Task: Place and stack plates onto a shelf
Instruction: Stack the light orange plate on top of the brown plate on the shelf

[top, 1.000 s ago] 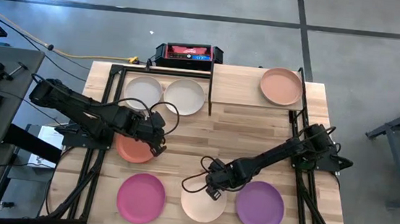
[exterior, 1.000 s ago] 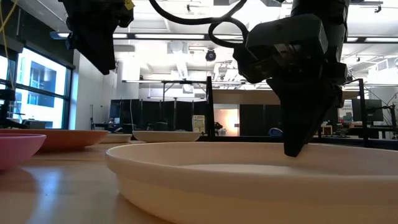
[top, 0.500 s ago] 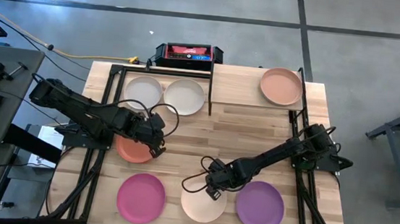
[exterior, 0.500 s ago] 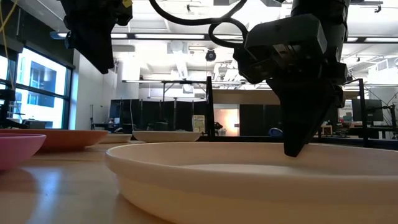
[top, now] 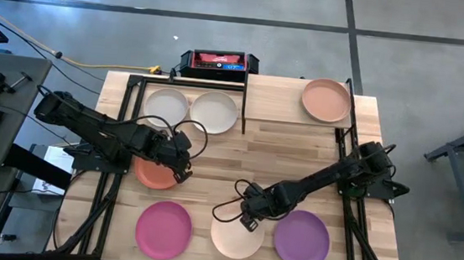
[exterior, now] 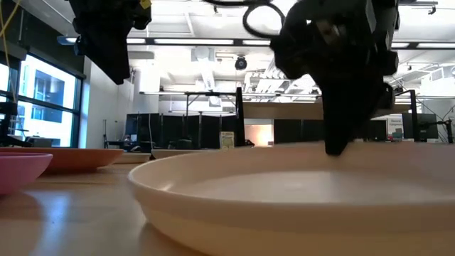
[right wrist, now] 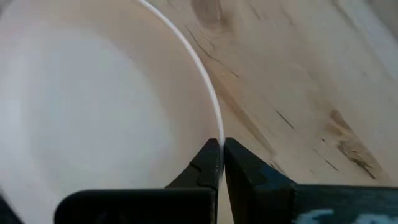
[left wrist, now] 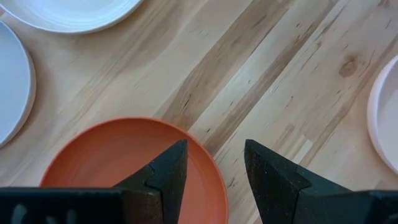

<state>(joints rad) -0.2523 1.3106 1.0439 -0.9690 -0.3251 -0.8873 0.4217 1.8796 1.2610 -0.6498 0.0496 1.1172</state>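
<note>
A pale cream plate (top: 235,238) lies near the table's front edge, between a magenta plate (top: 164,229) and a purple plate (top: 301,239). My right gripper (top: 246,219) is shut on its far rim. My left gripper (top: 180,166) hangs open above the right edge of a coral plate (left wrist: 124,168), its fingers clear of that plate. A peach plate (top: 327,100) rests flat on the small wooden shelf (top: 285,105) at the far right. Two pale plates (top: 167,106) (top: 214,112) lie flat at the far left. My right gripper pinches the cream plate's far rim (right wrist: 214,127) between its two fingers, one inside the plate and one outside. The fingers come from above, slanting steeply down. The plate is tilted: its far rim (exterior: 298,151) is raised and its near part stays on the table.
Black metal frame posts (top: 348,149) run along both sides of the table. A black and red box (top: 218,62) sits beyond the far edge. Bare wood (top: 289,152) lies between the shelf and the front row of plates.
My right gripper has risen slightly with the cream plate's far rim. The plate has tipped, its far edge lifting off the table while its near part stays down.
</note>
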